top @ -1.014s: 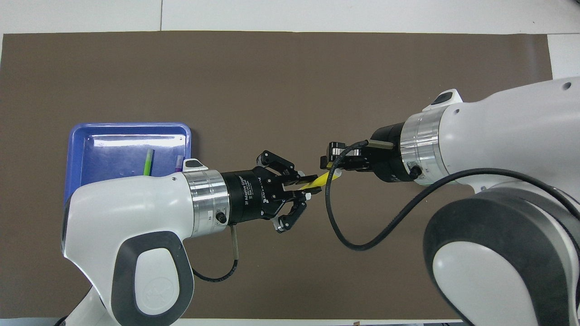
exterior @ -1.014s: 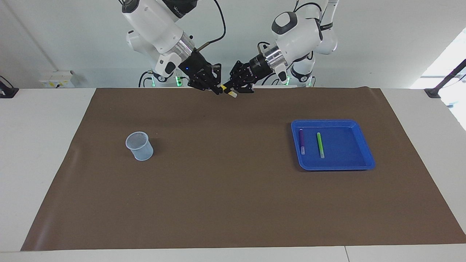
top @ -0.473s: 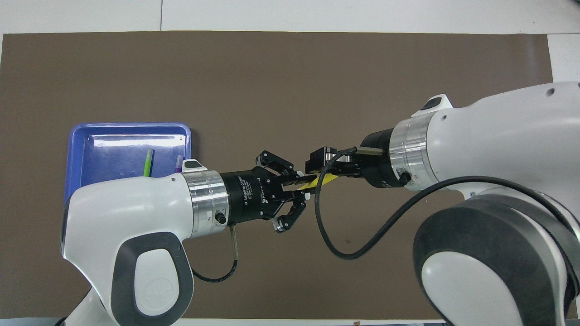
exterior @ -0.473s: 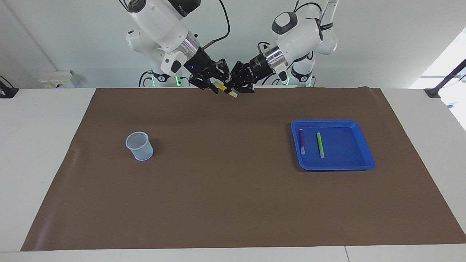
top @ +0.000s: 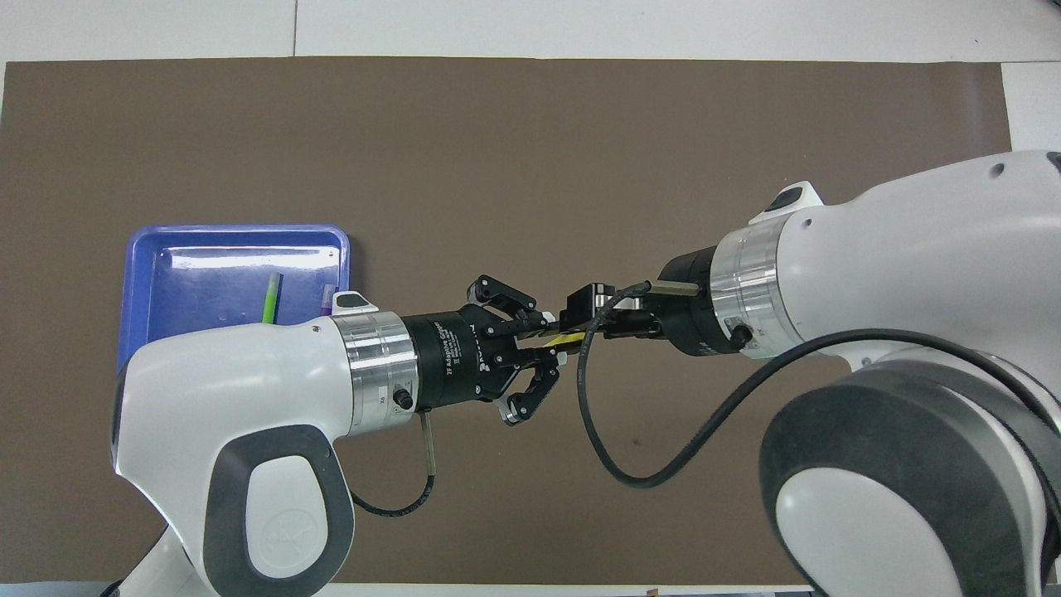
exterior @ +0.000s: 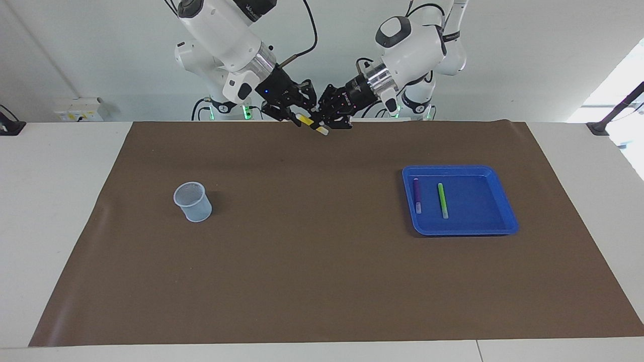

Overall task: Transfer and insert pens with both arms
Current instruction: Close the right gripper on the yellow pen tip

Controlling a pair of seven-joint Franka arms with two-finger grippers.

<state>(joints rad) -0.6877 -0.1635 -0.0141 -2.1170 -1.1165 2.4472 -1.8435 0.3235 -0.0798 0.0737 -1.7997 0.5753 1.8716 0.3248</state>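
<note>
The yellow pen hangs tilted in the air over the middle of the mat, pale end lowest. My left gripper is shut on its middle. My right gripper meets it head-on, fingers open around the pen's yellow upper end. The purple pen and the green pen lie side by side in the blue tray, partly covered by the left arm in the overhead view.
A pale blue cup stands upright on the brown mat toward the right arm's end; the right arm hides it in the overhead view. The tray sits toward the left arm's end.
The right gripper has opened and moved in toward the left gripper, coming around the yellow pen's upper end. The left gripper has kept its hold and stayed in place.
</note>
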